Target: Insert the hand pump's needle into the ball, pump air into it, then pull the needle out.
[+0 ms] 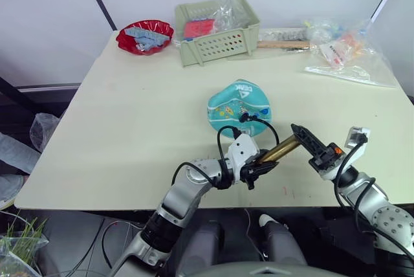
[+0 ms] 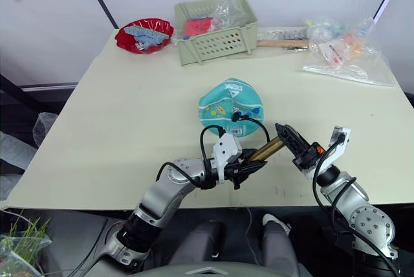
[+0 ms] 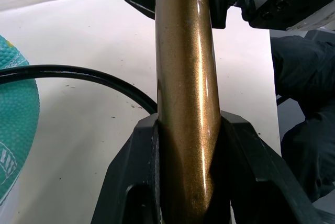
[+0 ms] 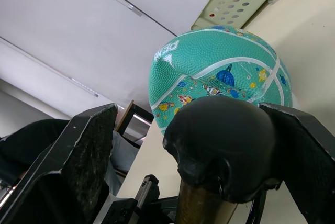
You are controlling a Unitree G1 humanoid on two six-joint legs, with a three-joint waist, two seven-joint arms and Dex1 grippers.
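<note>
Left eye view: we see the left end effector (image 1: 257, 168) clenched on the lower barrel of the hand pump (image 1: 283, 150), steadying it. The right end effector (image 1: 309, 145) sits at the pump's upper, handle end. The ball (image 1: 238, 107) lies just beyond both end effectors, partly deflated, and the hose (image 1: 266, 123) loops from the pump to the ball's near side. We cannot resolve the needle.

Right eye view: open surface (image 2: 129, 115) extends to the left of the left end effector. The basket (image 2: 213, 30), red bowl (image 2: 143, 35) and plastic bags (image 2: 343, 54) stand well beyond the ball. The near surface edge runs just below both end effectors.

Left wrist view: 2 black fingers (image 3: 131, 182) grip the bronze barrel from both sides.

Right wrist view: the fingers (image 4: 78, 150) bracket the pump's black cap (image 4: 222, 145); one side shows a gap, so they do not grip it.
</note>
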